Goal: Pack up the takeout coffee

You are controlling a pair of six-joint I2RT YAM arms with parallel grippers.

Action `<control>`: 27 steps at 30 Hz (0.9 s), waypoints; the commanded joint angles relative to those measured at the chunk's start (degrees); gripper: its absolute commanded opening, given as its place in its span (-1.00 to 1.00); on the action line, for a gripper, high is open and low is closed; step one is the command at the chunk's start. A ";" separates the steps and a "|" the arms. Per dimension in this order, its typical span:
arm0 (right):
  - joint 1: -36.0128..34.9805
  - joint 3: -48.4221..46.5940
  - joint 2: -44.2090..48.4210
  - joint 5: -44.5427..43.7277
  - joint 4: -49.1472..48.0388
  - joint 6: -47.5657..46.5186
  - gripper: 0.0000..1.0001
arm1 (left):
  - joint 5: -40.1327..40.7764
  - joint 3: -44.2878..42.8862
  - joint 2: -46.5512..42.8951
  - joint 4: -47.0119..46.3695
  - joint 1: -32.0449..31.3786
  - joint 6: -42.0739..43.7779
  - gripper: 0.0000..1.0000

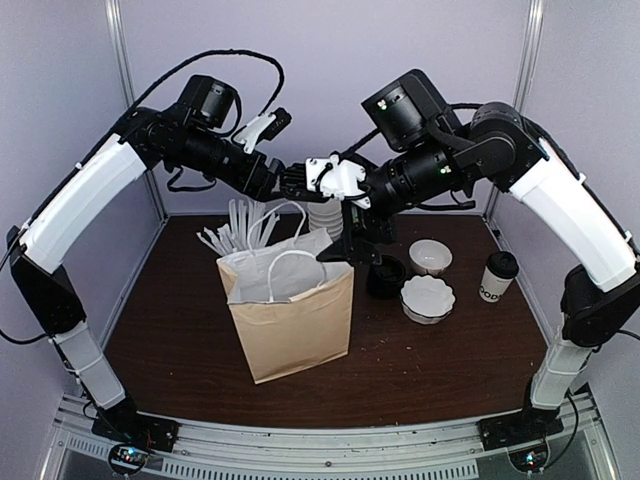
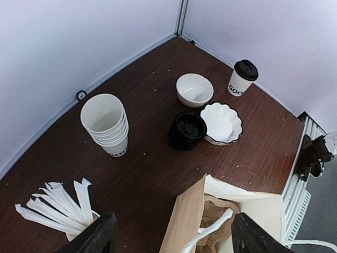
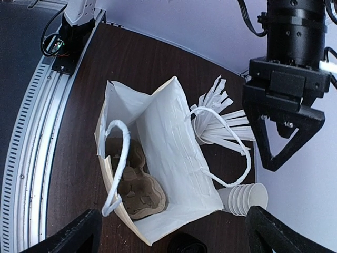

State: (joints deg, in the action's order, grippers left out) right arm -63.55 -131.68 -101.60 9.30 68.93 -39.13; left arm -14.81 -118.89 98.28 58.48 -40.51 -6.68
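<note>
Coffee cup (image 1: 497, 278) stands near the table's (image 1: 430, 370) right edge, towards the back. Probably light, thin-walled, crushable: pinch its middle gently, below the lid (image 1: 500, 263). Left claw (image 2: 176, 234) and right claw (image 3: 174, 232) are spread, empty, above the bag (image 1: 290, 310).

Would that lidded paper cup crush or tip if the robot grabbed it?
Likely crushable: the lidded cup looks like thin paper. Tall on a narrow base, so a sideways nudge could tip it. Its black lid hides whether it is full.

Black letters "GOO" can be read on the lidded white paper cup (image 2: 239, 83)
</note>
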 commanded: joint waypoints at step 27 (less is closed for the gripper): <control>10.64 26.22 14.59 14.73 -1.60 -1.93 0.79 | 2.73 12.44 -2.39 12.93 0.43 9.53 0.05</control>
State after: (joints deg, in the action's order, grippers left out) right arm -53.28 -104.31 -86.43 18.06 67.92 -40.77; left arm -11.55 -105.41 94.80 71.22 -40.42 0.93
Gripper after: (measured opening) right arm 0.910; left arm 0.621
